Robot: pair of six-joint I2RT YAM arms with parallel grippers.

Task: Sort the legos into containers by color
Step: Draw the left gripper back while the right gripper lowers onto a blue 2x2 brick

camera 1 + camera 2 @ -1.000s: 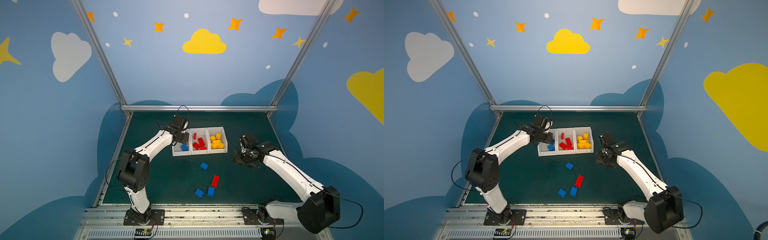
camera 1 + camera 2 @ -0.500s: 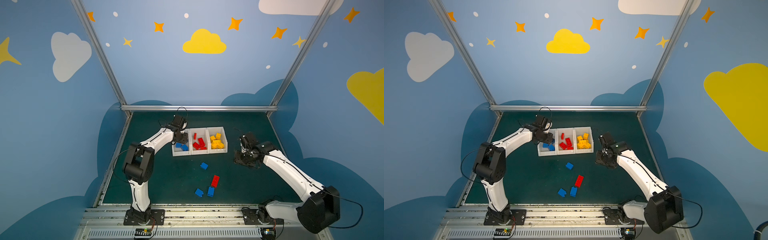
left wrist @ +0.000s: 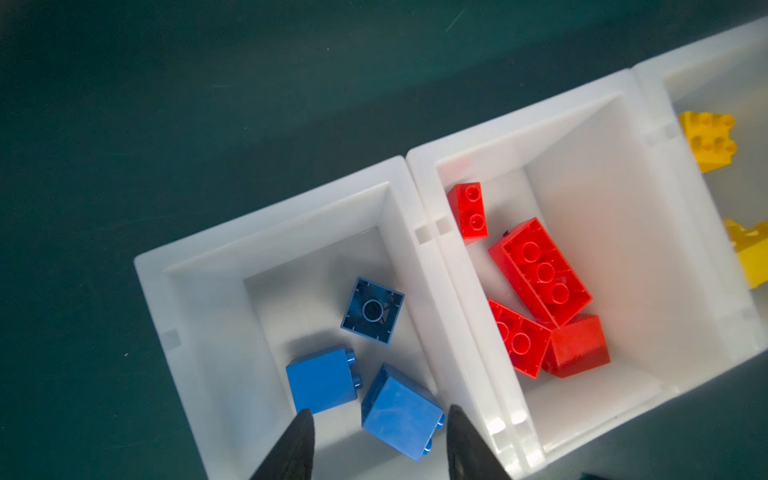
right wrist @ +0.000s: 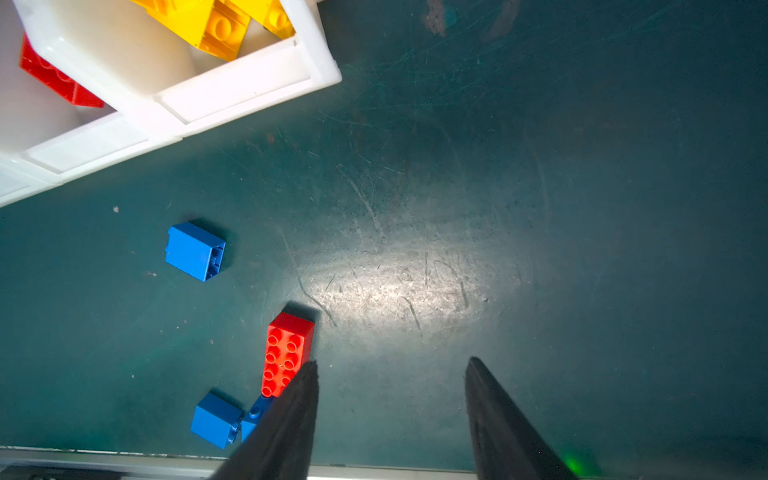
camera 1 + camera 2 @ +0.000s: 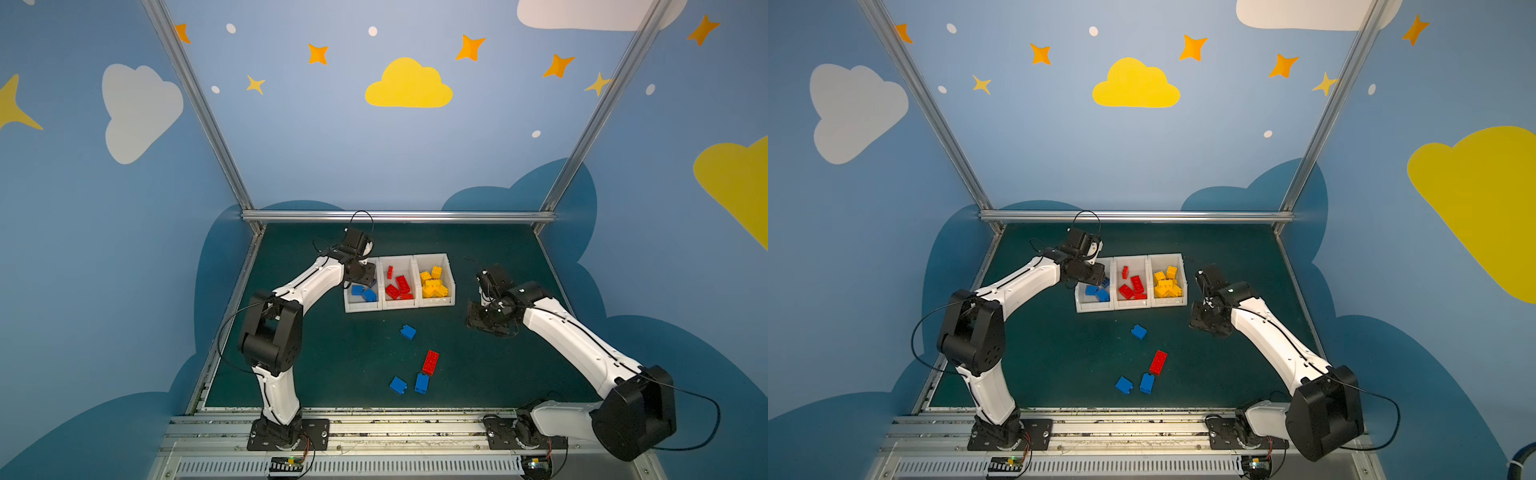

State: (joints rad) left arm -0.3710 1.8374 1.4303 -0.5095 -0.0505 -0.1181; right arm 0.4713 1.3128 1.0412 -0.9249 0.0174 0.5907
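your left jaws hang parted, empty, over the bin (image 3: 199,316) nearest the worktop's (image 5: 498,374) left edge; right jaws parted, empty too.

Both top views are looking steeply down from high in front over the whole table (image 5: 340,353), while the wrist cameras are looking down closely, both catching the bins (image 3: 419,195).

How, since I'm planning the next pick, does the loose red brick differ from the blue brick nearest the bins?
The red brick is oblong with eight studs; the blue brick is squarish. The red one sits studs up; the blue one lies on its side, hollow end showing. Both rest loose on the mat, unsorted.
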